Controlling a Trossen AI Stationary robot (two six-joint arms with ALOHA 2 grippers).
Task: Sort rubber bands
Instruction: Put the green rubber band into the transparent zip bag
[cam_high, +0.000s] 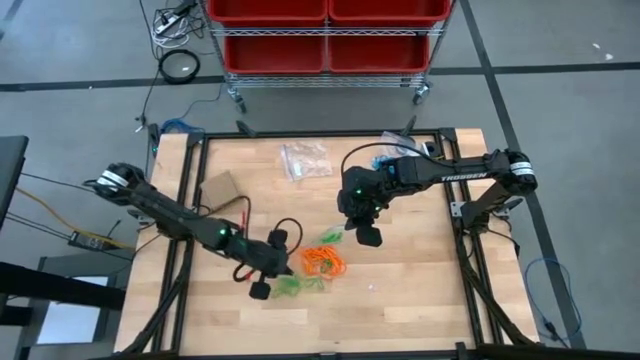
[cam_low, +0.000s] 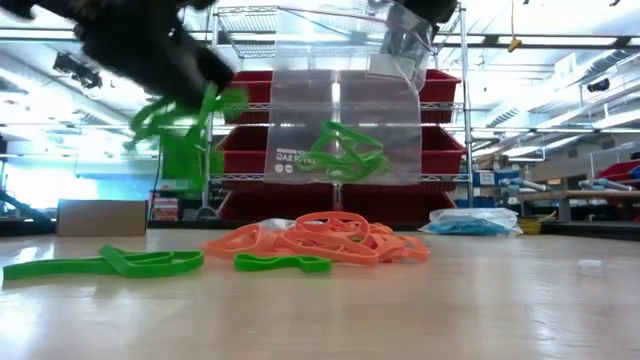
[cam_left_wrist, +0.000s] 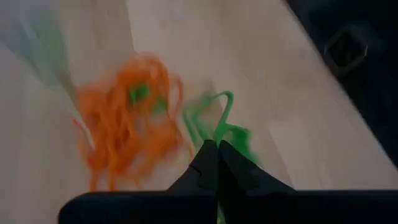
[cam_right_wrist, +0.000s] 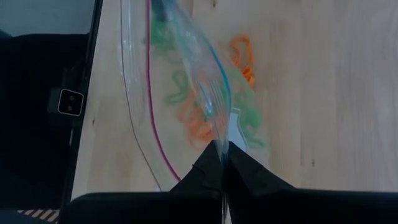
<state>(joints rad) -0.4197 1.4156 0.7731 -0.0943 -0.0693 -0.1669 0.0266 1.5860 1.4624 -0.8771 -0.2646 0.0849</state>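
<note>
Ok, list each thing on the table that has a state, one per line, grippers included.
Left gripper: shut on green rubber bands, lifted off the table.
Right gripper: shut on the clear plastic zip bag, hanging above the table.
Clear plastic zip bag: holds a few green bands.
Orange rubber band pile: tangled, lying on the wooden table.
Second clear bag: lying flat, untouched.

Bright overhead light; motion blur in left wrist view.
</note>
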